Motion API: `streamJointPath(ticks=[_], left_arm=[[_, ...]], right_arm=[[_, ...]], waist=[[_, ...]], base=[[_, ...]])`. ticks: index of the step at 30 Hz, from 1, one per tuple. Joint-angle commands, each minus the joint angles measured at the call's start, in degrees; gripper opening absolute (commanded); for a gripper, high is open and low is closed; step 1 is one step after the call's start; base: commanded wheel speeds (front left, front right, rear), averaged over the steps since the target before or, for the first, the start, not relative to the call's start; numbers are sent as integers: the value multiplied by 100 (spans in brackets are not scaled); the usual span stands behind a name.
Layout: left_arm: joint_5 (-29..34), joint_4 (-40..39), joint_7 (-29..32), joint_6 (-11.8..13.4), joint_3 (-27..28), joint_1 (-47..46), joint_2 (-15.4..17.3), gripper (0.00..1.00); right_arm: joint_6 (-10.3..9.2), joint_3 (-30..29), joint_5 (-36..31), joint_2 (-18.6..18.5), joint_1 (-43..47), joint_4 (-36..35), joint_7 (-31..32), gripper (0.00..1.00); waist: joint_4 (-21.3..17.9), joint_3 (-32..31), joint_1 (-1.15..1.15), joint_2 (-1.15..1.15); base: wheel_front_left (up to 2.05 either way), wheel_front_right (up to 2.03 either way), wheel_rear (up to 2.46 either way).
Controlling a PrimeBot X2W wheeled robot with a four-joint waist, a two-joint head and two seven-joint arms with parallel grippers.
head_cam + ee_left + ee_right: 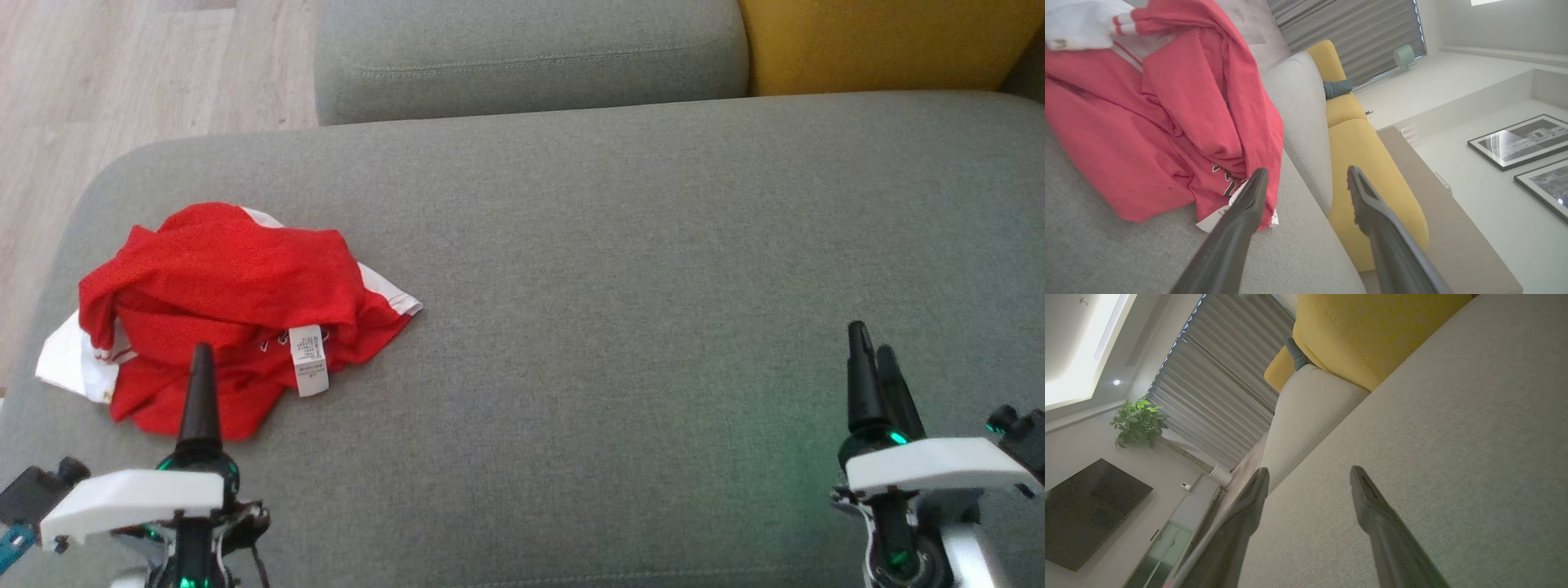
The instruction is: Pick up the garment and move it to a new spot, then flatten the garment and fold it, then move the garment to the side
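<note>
The garment [220, 302] is a crumpled red piece with white parts and a white label, lying at the left of the grey sofa seat [620, 269]. My left gripper [201, 359] hovers over its near edge, open and holding nothing. In the left wrist view the garment [1147, 110] spreads up and to the left of the left gripper [1306, 177], whose fingers stand wide apart, one fingertip [1259, 177] level with the label. My right gripper [869, 343] is at the lower right over bare cushion. In the right wrist view the right gripper [1309, 475] is open above grey fabric.
A grey back cushion [531, 57] and a yellow cushion [882, 41] line the far side. Wooden floor [122, 73] shows past the seat's left edge. The yellow cushion [1367, 163] also lies beyond the seat in the left wrist view.
</note>
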Motion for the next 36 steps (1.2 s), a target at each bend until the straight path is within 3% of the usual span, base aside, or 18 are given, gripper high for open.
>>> streamJointPath(ticks=[1,25,36], left_arm=[[170,-265,-61,19,33,-291,77,100],[2958,-691,-446,357,-668,-294,105,100],[4052,-816,-630,710,-1059,-310,276,100]], right_arm=[[-2,104,-222,-36,-365,-258,-106,100],[-3,679,-2602,-45,-434,-460,-493,100],[-3,756,-3584,-49,-377,-647,-679,100]], waist=[[-11,3,0,0],[-165,74,0,0],[-169,80,0,0]], base=[[0,0,0],[0,0,0],[0,0,0]])
